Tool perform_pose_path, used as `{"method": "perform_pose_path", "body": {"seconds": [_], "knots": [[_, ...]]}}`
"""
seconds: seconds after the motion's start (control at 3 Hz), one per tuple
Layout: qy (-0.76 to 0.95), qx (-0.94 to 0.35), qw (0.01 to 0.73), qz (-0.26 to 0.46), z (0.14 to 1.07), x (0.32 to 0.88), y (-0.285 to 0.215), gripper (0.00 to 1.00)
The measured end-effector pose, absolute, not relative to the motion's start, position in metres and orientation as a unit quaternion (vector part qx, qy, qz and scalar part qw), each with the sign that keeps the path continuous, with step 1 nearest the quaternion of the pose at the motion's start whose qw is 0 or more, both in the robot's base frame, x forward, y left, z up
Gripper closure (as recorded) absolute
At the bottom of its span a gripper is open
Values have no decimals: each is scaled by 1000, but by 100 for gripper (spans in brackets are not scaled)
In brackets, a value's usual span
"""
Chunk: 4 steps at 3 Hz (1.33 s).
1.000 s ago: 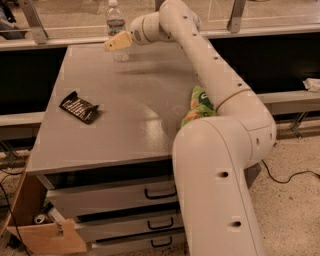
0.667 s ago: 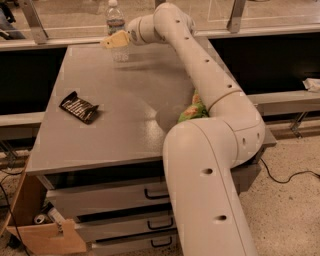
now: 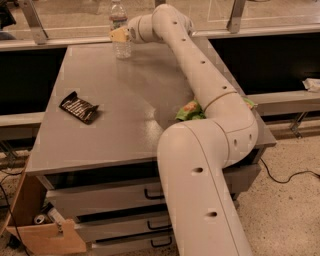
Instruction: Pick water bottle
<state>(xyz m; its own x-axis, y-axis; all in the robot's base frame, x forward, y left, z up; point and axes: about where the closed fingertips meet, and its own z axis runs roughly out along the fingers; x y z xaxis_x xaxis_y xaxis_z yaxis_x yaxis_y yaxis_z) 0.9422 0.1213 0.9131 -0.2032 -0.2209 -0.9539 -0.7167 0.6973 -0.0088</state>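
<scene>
Water bottle (image 3: pixel 118 15): stood upright at the far edge of the table (image 3: pixel 115 145), where the outstretched arm could reach it.
Gripper (image 3: pixel 119 35): sat level with the bottle's middle, touching or just beside it; whether it gripped could not be told.
Dark snack packet (image 3: pixel 78 107): lay well apart, to the left.

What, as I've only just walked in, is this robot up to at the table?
The robot's white arm reaches across the grey table, its gripper at the small clear plastic water bottle standing upright near the far edge. The bottle is not yet lifted. A dark snack wrapper and a green bag lie nearer.
</scene>
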Motion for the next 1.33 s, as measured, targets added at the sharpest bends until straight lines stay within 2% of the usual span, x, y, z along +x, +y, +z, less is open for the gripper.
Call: {"method": "perform_pose_path", "body": {"seconds": [0.67, 1.0, 1.33], "knots": [[699, -331, 575, 269, 973, 909, 89, 93], [659, -389, 573, 293, 1008, 855, 66, 100], [660, -392, 570, 292, 1003, 857, 71, 100]]}}
